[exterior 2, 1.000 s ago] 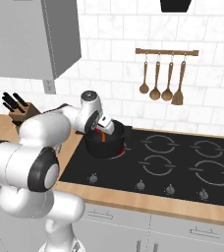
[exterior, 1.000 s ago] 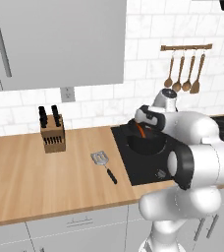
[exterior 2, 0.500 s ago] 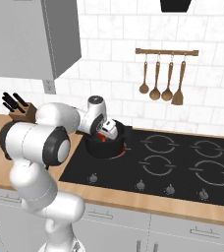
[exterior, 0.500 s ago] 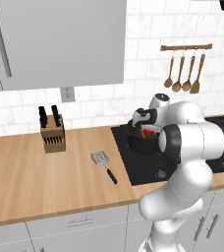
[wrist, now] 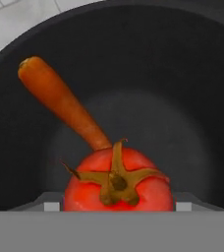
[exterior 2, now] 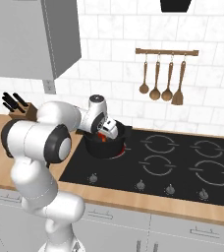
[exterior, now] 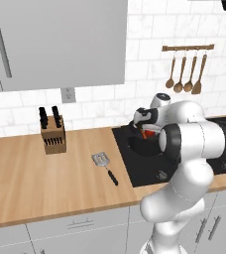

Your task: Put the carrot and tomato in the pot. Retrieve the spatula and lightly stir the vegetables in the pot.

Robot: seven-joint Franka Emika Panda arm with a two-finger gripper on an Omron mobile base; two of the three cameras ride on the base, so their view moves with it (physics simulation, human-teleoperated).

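Observation:
The black pot [exterior: 141,145] [exterior 2: 103,148] sits on the stove's left burner. In the hand view its dark wall [wrist: 182,74] rings everything, and the orange carrot [wrist: 65,101] leans inside, thick end up at the upper left. My gripper [wrist: 116,205] [exterior: 144,130] [exterior 2: 105,134] reaches down into the pot, shut on the red tomato [wrist: 119,189] with its green stem up; one grey fingertip shows at each side of it. The spatula [exterior: 104,164] lies on the wooden counter left of the stove, silver head away from me, black handle toward the front edge.
A knife block [exterior: 52,134] [exterior 2: 17,105] stands at the wall on the left. Brown wooden spoons [exterior: 187,74] [exterior 2: 162,78] hang on a rail above the black stove [exterior 2: 182,162]. A grey wall cabinet [exterior: 55,44] hangs over the counter.
The hand has gone down from above the pot's rim into the pot with the tomato, and the arm's elbow has risen. The spatula has stayed put.

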